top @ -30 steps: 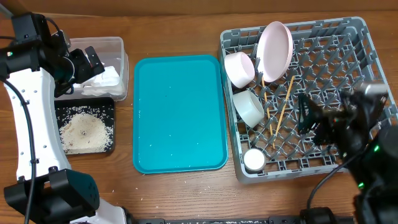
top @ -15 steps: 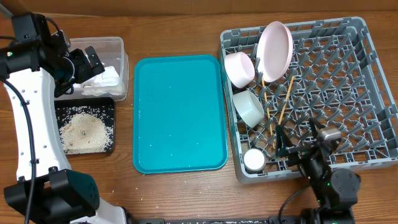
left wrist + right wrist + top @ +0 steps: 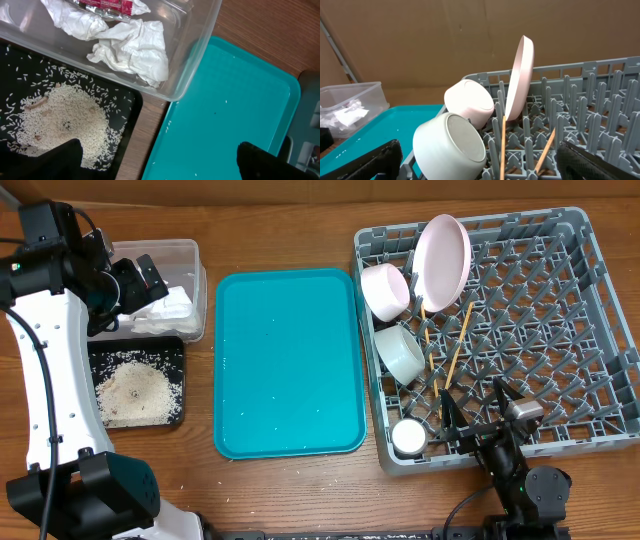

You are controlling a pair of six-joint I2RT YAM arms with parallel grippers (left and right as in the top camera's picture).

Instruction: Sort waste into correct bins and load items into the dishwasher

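The left gripper (image 3: 142,280) is hanging at the far left, tilted downward, with its jaws standing wide apart. The right gripper (image 3: 472,418) is sitting low at the near right, with its jaws likewise spread wide.

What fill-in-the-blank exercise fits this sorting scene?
The shallow rectangular tray holding the loose white rice grains is ____.
The wrapper by the crumpled white tissues in the clear plastic rectangular tub is ____.
The thin wooden chopsticks in the large square grey plastic dish rack number ____.
Missing words: black; red; two.
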